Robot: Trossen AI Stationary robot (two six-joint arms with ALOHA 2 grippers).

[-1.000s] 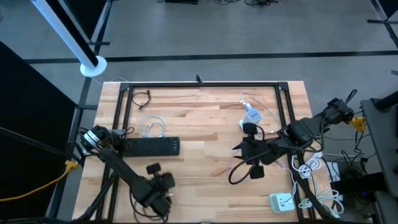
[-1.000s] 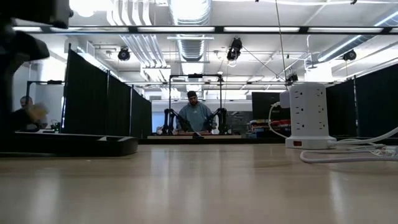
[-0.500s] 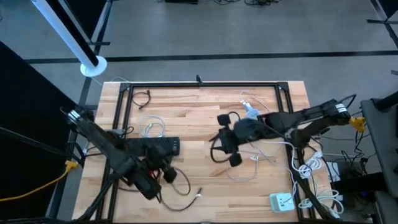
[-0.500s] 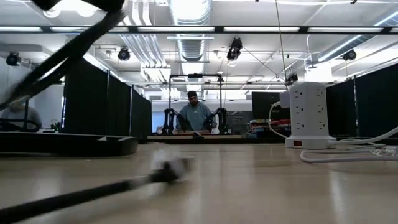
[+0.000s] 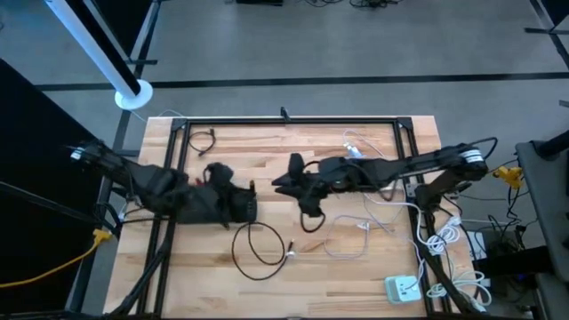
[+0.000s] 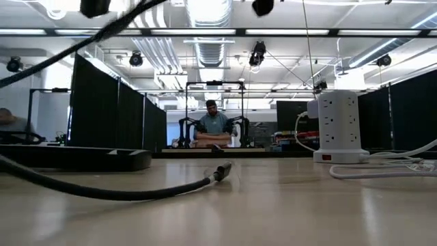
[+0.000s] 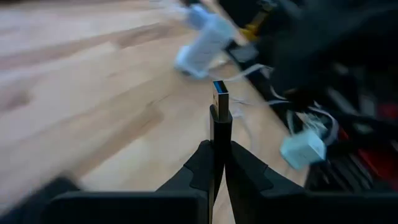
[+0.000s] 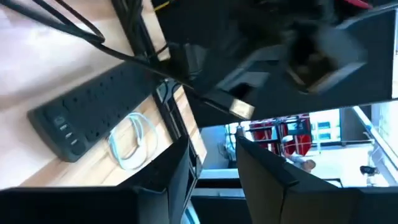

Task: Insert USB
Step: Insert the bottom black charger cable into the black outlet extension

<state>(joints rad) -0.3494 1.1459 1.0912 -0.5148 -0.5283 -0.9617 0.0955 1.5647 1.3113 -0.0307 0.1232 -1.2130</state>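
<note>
Plug not yet inserted: left gripper [image 7: 214, 163] clamped on the USB cable [image 7: 219, 127] just behind its connector, held above the left half of the table [image 5: 293, 276] near the black power strip [image 5: 233, 208], metal end pointing toward the middle. Right gripper [image 8: 211, 163] at mid-table facing it, fingers apart with nothing visible between them, so the alignment and the push into a port are all still ahead. Clutter to watch: slack black cable loop [image 5: 258, 244] on the wood, white cable [image 5: 356, 236] and white tower socket [image 6: 339, 126] on the right side; which port is the target cannot be told.
</note>
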